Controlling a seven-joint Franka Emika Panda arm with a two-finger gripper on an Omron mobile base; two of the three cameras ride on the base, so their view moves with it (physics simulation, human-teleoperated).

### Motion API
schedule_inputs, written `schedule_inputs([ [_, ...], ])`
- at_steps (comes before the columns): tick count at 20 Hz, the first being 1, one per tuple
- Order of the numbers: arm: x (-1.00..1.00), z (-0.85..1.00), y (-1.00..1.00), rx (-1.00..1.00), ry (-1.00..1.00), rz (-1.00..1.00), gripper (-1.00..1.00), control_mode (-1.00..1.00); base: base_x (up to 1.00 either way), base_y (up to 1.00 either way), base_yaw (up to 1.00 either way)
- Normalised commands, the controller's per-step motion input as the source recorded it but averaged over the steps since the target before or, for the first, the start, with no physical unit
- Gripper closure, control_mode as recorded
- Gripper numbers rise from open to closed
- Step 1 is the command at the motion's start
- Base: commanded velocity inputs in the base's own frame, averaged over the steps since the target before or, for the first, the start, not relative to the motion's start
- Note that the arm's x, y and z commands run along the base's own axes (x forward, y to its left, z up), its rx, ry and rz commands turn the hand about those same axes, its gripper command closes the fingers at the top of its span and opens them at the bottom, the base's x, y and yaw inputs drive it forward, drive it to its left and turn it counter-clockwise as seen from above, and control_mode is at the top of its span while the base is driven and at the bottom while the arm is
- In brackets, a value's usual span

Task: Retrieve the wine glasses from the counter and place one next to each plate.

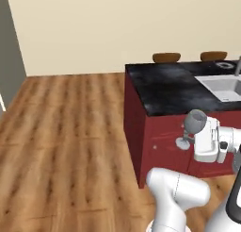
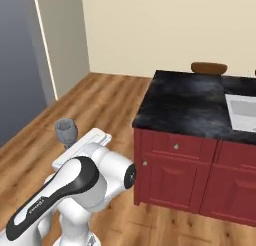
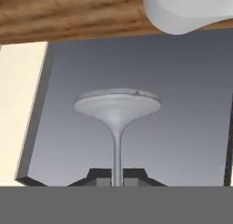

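Note:
My gripper (image 3: 117, 177) is shut on the thin stem of a wine glass (image 3: 117, 104), whose round foot faces the hand camera. In the left base view the clear greyish wine glass (image 1: 196, 121) is held tilted in the gripper (image 1: 190, 133), in front of the red island cabinets. From the right base view the bowl of the wine glass (image 2: 66, 130) sticks up behind my white forearm. What looks like a plate (image 1: 225, 64), a small round grey disc, lies at the island's far right edge. The counter is in view.
A black-topped island (image 1: 162, 87) with dark red cabinets (image 2: 175, 175) stands ahead on the right, with an inset sink (image 1: 225, 86) and wooden stools (image 1: 166, 57) behind it. Wood floor (image 1: 66, 132) stretches to the left. A grey wall panel (image 2: 20, 75) is at the far left.

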Motion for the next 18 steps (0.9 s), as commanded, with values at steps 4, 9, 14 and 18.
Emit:
schedule_inputs([
  [4,0.00,0.00,0.00,0.00,0.00,0.00,1.00,1.00,1.00,1.00,-0.41],
  [9,0.00,0.00,0.00,0.00,0.00,0.00,1.00,1.00,1.00,1.00,-0.40],
  [14,0.00,0.00,0.00,0.00,0.00,0.00,1.00,1.00,1.00,1.00,-0.38],
  [18,0.00,0.00,0.00,0.00,0.00,0.00,1.00,1.00,1.00,1.00,-0.38],
])
